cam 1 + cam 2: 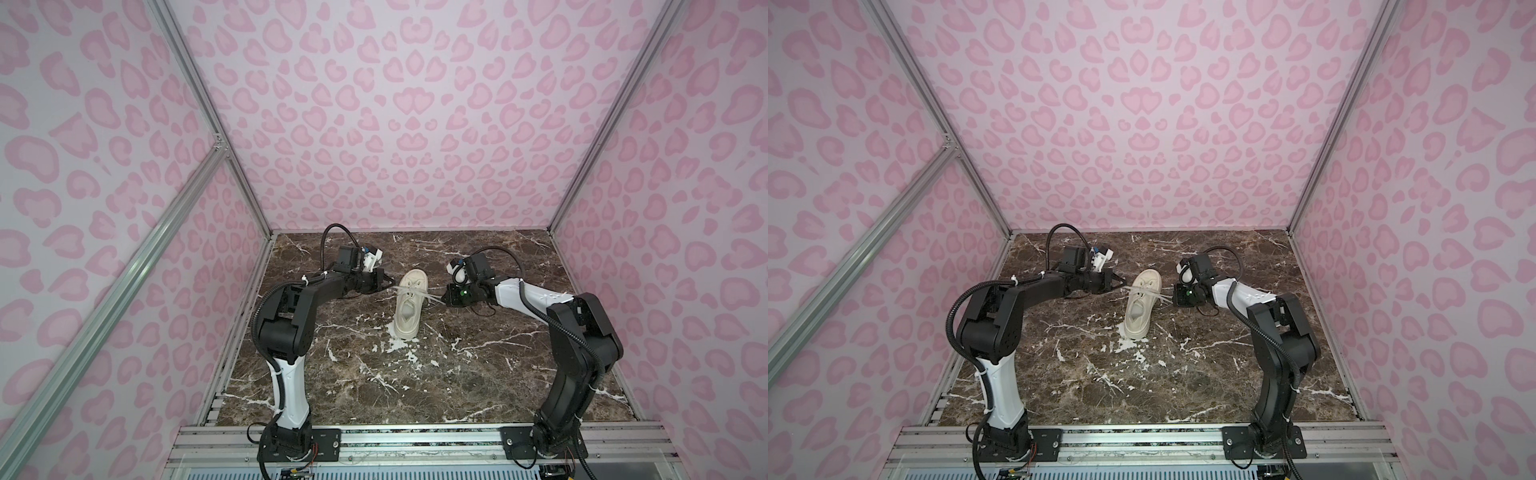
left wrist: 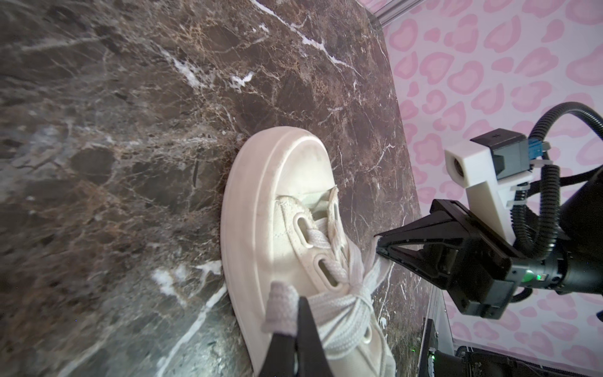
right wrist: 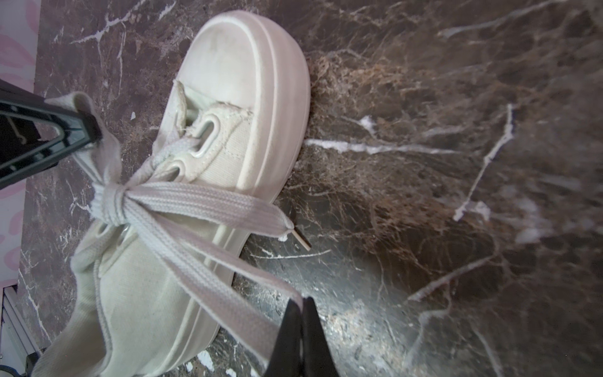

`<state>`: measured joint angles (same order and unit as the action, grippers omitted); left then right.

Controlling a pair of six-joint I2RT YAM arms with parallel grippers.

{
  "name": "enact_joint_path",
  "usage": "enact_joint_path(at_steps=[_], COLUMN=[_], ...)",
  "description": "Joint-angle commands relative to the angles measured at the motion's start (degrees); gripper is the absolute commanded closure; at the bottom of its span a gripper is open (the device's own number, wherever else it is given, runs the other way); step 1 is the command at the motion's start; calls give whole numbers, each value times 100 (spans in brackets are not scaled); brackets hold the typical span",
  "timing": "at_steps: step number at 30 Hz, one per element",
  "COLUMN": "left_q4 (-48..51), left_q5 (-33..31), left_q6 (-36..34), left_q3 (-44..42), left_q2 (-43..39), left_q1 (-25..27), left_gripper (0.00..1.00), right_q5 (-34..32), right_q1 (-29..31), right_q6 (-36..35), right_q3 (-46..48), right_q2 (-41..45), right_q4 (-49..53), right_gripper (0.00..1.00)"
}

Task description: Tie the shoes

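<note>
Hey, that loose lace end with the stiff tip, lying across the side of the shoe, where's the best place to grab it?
Pinch the lace end across its flat faces, just behind the stiff tip. Come from the right-arm side of the shoe: there the end overhangs the sole, so there is likely room to get beneath it.

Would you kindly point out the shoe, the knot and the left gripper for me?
shoe (image 1: 406,311): in a top view, middle, at its opening.
knot (image 3: 112,199): right wrist view, on its wrapped centre.
left gripper (image 3: 87,129): right wrist view, at its closed tip.
</note>
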<state>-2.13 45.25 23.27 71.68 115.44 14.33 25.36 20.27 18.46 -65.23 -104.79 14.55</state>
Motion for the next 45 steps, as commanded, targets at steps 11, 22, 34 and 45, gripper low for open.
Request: enact_joint_path(at_steps=[11,22,34,45], left_q4=[-274,-243,-297,-127], left_q5=[-145,-112,-41,-16], left_q6=[-72,-103,-94,-287], left_q3=[-40,-22,-57,-201], left_q2=[163,172,234,101], left_q1=[-157,-264,-371,-467], left_gripper=[97,97,97,97], right_q5=[-392,-479,-463,-340], right_q1=[-160,-253,-354,-593], right_q6=[51,-5,-31,-193], right_q3=[177,254,301,287], right_q2=[-76,-23,-6,26], right_q4=[311,390,418,513], right_gripper=[100,100,100,100])
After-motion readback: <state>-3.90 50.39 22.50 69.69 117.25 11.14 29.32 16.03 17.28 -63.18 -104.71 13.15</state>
